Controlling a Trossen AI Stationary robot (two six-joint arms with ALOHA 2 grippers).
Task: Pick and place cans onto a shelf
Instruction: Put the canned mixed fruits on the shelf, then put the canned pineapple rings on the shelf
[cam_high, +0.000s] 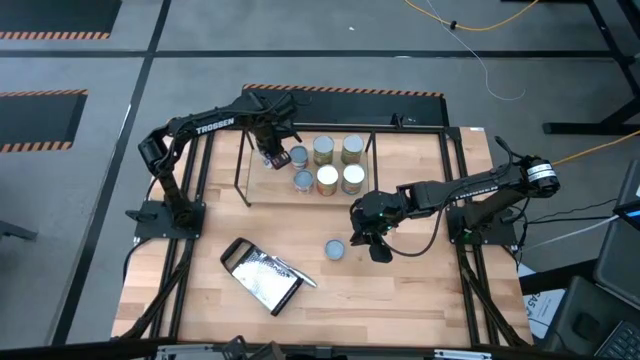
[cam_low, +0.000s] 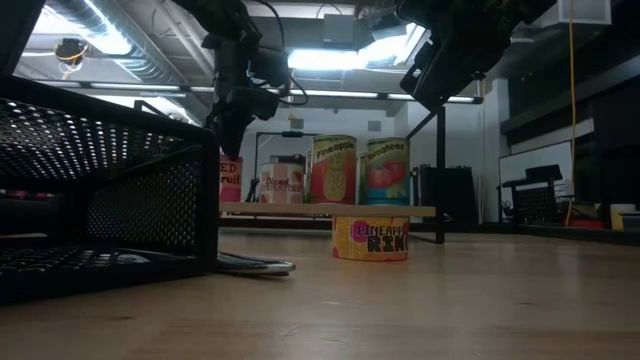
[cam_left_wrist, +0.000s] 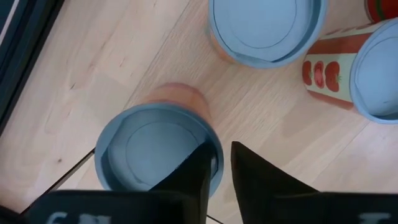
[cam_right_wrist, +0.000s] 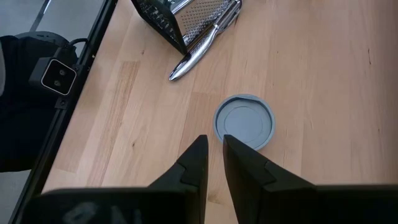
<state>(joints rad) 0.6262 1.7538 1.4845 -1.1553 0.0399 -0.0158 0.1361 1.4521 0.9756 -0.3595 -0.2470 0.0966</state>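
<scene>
Right claw (cam_right_wrist: 212, 163) is what I have hanging above the counter (cam_high: 400, 290), its fingers nearly together and holding nothing, with the loose can (cam_right_wrist: 244, 121) standing upright just ahead of the tips, well short of the shelf (cam_high: 420, 150). Since my left claw (cam_left_wrist: 217, 177) sits at the shelf, fingers a little apart over a can (cam_left_wrist: 155, 152) standing there, I judge the right arm nearer.

**Ceiling strips glare above a dim table**

Bright ceiling lights (cam_low: 330, 60) flare white in the low view, leaving both arms silhouetted and the near mesh grater (cam_low: 100, 190) dark and soft. From overhead the wooden table (cam_high: 400, 290) is evenly lit, with faint shadows.
</scene>
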